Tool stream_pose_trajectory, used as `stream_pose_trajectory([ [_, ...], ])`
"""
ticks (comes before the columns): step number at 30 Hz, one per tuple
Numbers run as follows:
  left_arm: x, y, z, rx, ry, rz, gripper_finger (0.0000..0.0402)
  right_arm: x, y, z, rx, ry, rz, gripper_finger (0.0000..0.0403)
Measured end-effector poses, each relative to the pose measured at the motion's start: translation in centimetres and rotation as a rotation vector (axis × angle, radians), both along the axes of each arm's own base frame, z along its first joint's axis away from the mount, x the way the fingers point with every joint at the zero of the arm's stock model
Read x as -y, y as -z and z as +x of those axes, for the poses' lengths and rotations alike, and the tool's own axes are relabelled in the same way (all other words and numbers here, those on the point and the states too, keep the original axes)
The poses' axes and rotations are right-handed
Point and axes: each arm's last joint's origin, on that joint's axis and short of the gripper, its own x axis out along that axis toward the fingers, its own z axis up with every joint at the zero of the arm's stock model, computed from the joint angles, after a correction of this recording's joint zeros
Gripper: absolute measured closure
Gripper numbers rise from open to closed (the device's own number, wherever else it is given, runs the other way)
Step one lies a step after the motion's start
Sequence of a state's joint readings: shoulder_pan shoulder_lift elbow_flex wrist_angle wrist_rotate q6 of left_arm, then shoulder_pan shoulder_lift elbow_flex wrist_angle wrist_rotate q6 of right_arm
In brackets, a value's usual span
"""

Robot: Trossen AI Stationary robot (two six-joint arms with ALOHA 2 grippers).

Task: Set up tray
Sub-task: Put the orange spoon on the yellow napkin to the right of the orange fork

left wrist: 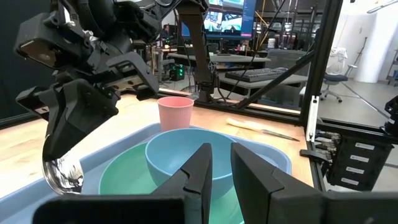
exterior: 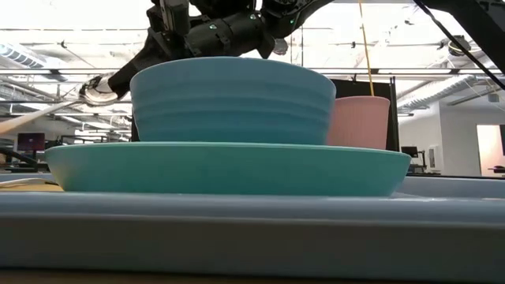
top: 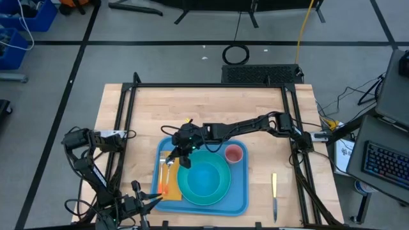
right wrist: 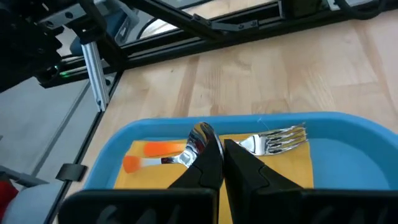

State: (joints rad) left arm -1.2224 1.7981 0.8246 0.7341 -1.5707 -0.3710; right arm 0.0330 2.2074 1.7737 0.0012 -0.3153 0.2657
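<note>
Tray [top: 239,195] sits on the wooden table [top: 211,108] at its near edge, roughly centred between the two arm bases. You've got the turquoise plate [top: 220,190] on the tray with the blue bowl [top: 206,179] stacked in it. Pink cup [top: 234,153] stands on the tray just beside the plate, on the far right side. Orange napkin [top: 167,174] lies along the tray's left side, touching or just beside the plate rim. A fork [right wrist: 277,139] lies on the napkin.

Right gripper [top: 181,153] reaches across from the right and hangs over the tray's far-left corner, above the napkin. Its jaws are clamped on a spoon [right wrist: 200,138]: in the right wrist view the shiny bowl of the spoon sticks out just past the fingertips; the orange handle end [right wrist: 152,149] showing beside it may be the spoon's or another utensil's, can't tell. The left wrist view shows the spoon hanging down from that gripper, clear of the tray floor.

Left gripper [top: 137,204] waits off the tray's near-left corner, at the table edge, pointed toward the tray. Its jaws stand slightly apart with nothing between them.

A knife [top: 274,195] lies on the table right of the tray, well apart from it.
</note>
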Motion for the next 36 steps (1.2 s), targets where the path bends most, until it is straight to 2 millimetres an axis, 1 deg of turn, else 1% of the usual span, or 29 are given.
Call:
stream_pose_trajectory([
  [5,0.0,0.0,0.0,0.0,0.0,0.0,0.0339,0.0,0.6,0.2,0.001,-0.002,0.002,0.0403],
  [8,0.0,0.0,0.0,0.0,0.0,0.0,0.0339,0.0,2.0,0.6,-0.011,-0.002,0.004,0.0403],
  [11,0.0,0.0,0.0,-0.001,0.002,0.001,0.0339,0.1,2.6,0.6,-0.035,0.003,0.006,0.0403],
  [13,0.0,0.1,0.0,-0.001,0.002,0.002,0.0339,0.3,2.5,0.7,-0.018,0.005,0.003,0.0403],
  [23,0.0,0.1,0.0,-0.001,0.001,0.002,0.0339,0.9,2.7,0.7,-0.044,0.005,0.032,0.0403],
  [36,0.0,0.1,0.0,-0.001,0.001,0.003,0.0339,0.9,2.7,0.7,-0.044,0.006,0.032,0.0397],
])
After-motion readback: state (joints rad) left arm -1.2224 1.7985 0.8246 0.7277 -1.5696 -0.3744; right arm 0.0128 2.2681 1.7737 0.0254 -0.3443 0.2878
